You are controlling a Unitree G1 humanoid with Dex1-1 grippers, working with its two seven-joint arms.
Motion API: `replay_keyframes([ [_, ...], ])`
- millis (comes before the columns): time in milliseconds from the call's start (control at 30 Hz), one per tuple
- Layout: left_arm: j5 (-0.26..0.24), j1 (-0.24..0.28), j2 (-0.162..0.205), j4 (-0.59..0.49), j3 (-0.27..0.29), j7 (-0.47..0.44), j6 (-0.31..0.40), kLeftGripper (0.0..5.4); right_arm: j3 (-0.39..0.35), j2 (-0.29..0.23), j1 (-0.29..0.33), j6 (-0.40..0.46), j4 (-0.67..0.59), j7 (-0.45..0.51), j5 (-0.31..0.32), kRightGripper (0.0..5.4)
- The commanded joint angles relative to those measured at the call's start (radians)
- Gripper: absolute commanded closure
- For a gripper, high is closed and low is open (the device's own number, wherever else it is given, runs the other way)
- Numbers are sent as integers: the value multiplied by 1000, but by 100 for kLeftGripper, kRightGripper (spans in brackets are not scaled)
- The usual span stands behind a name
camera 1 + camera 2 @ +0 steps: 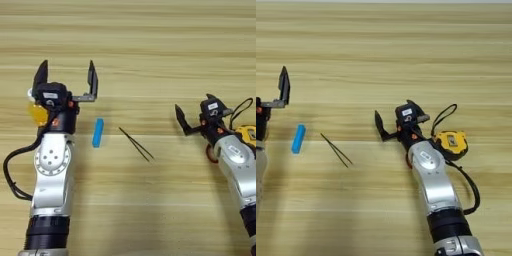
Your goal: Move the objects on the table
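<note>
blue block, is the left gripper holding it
No, the blue block lies flat on the table, beside the open left gripper.

Light-blue block [98, 132]; black sticks [136, 144]; yellow-black tape measure [452, 142]; pale grained plank table [150, 45].

Evenly and brightly lit from above, with soft, diffuse light across the table [150, 50]. Faint, short shadows, close under the thin black sticks [136, 144] and beside the light-blue block [98, 132]; soft, broad ones beside the arms. A mild sheen on the silver casing of the right arm [431, 175] and the left arm [52, 175], no hard glare. Slightly washed out toward the far edge of the planks. Mild softness throughout, wood grain readable but fine detail smeared. No obvious bending of plank lines at the borders.
</note>
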Motion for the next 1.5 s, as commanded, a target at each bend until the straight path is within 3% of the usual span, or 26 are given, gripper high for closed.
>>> replay_keyframes([
  [33,2,-9,19,13,32,26,24,5,4,-1,-15,-2,6,7,-3,0],
  [433,24,-22,60,86,102,105,84,5,10,0,-9,-1,-3,5,-4,0],
  [600,-29,-32,66,159,121,94,150,5,12,0,-7,0,-6,4,-4,0],
  [867,-39,-39,86,210,129,85,212,5,15,0,-6,1,-9,3,-4,0],
  [1500,-31,-46,108,251,114,80,212,5,20,2,-7,4,-11,1,-4,0],
])
